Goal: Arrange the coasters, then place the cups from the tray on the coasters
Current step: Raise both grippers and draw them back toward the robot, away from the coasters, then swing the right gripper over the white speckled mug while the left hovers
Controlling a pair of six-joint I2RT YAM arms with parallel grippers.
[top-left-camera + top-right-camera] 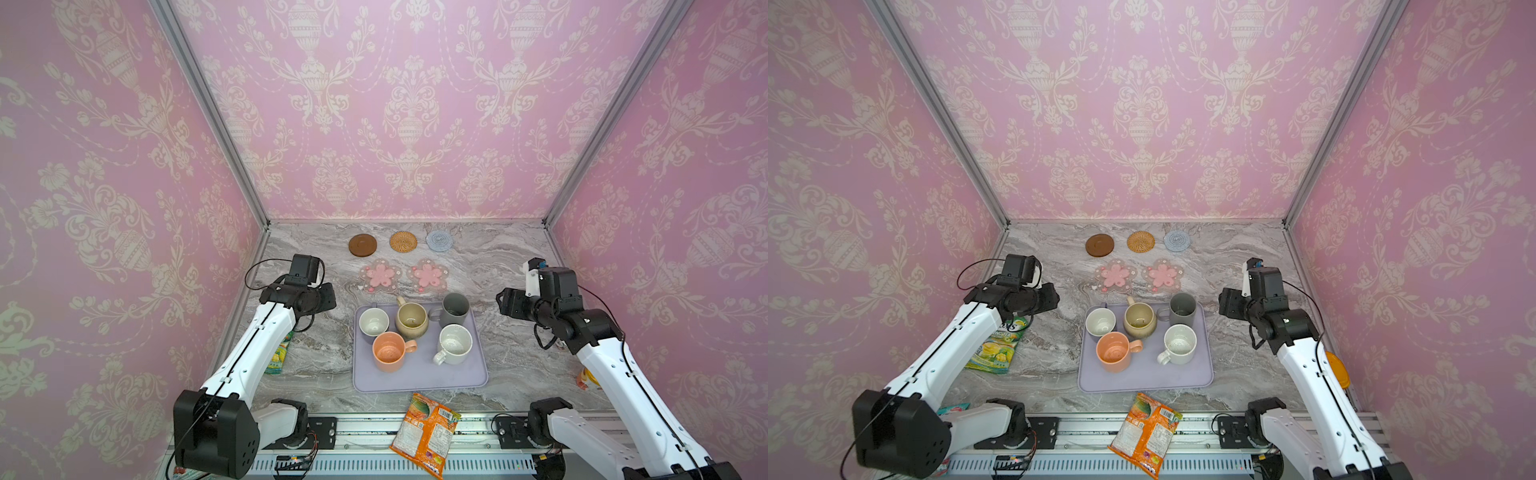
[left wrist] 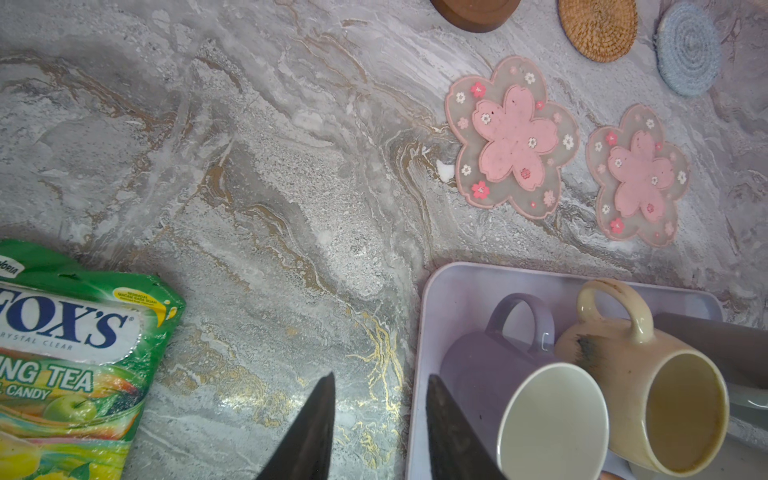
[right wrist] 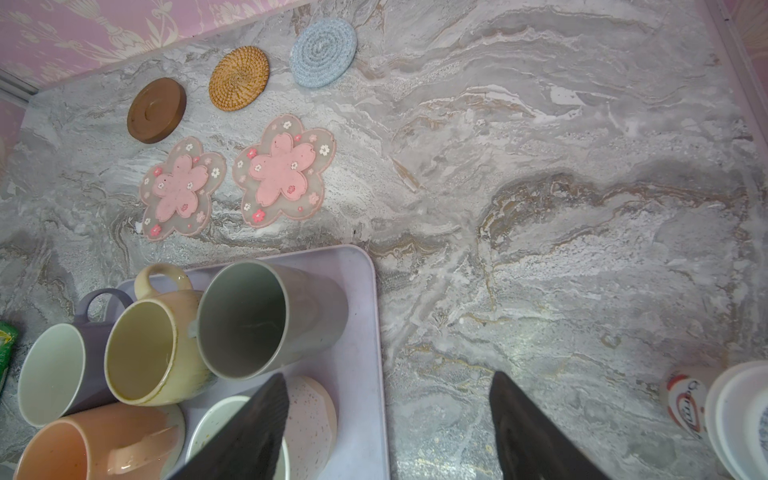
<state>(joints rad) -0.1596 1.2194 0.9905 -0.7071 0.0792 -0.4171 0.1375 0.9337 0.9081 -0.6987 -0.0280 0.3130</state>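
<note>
Both top views: I find the five coasters [image 1: 403,241] set in two rows behind the tray [image 1: 419,380], three round at the back, two flower-shaped nearer; arranging looks finished; all five cups [image 1: 411,318] stand on the tray, none yet placed.
Left wrist view: my left gripper [image 2: 381,376] hangs partly parted and empty over the table [image 2: 249,166], just beside the tray's corner and the lavender mug [image 2: 478,365].
Right wrist view: my right gripper [image 3: 390,374] is spread wide, empty, by the tray's edge near the grey mug [image 3: 316,307]; five placements remain.
</note>
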